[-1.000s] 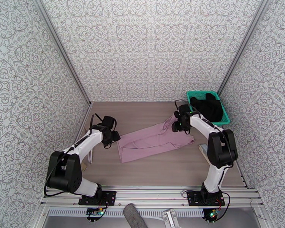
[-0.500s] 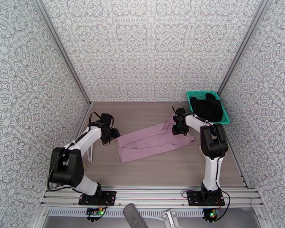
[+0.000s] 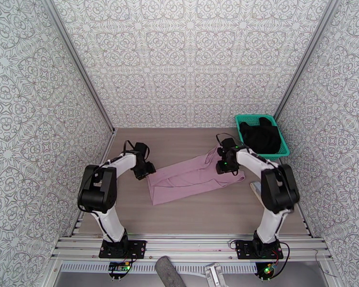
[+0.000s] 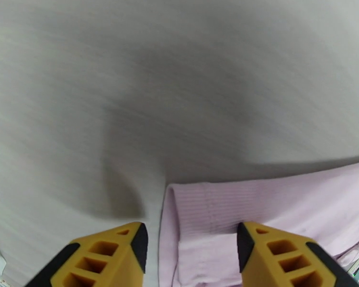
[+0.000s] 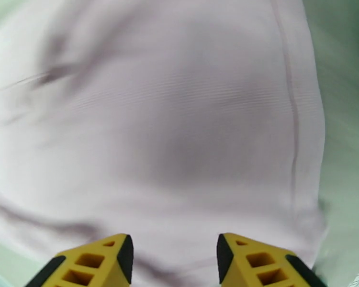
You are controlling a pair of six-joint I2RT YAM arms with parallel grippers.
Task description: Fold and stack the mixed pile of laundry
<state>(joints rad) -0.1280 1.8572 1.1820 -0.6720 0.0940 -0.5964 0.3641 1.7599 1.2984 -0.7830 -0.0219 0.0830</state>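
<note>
- Mauve-pink shirt (image 3: 194, 180): lies spread flat and slightly creased at the middle of the bench (image 3: 179, 139), running from the near left to the far right. A narrow strap-like part reaches up at its far-right end.
- Left claw (image 3: 146, 169): sits at the shirt's left edge. In the left wrist view the left claw (image 4: 191, 235) has its yellow fingers (image 4: 117, 249) spread apart, with the ribbed hem corner of the shirt (image 4: 275, 202) lying below the gap and nothing clamped.
- Right claw (image 3: 223, 166): sits over the shirt's far-right end. In the right wrist view the right claw (image 5: 174, 245) is likewise spread wide above the cloth (image 5: 179, 115), gripping nothing.
- Black garment (image 3: 262, 136): is bundled inside the teal basket (image 3: 285, 148) at the bench's far-right corner, well apart from the shirt.
- Surface and room: the bench is pale wood-grain, enclosed on three sides by patterned wall panels (image 3: 194, 58). A metal rail (image 3: 189, 248) along the near edge carries both arm bases.
- Other items: a small pale object (image 3: 255, 187) lies on the bench beside the right arm.
</note>
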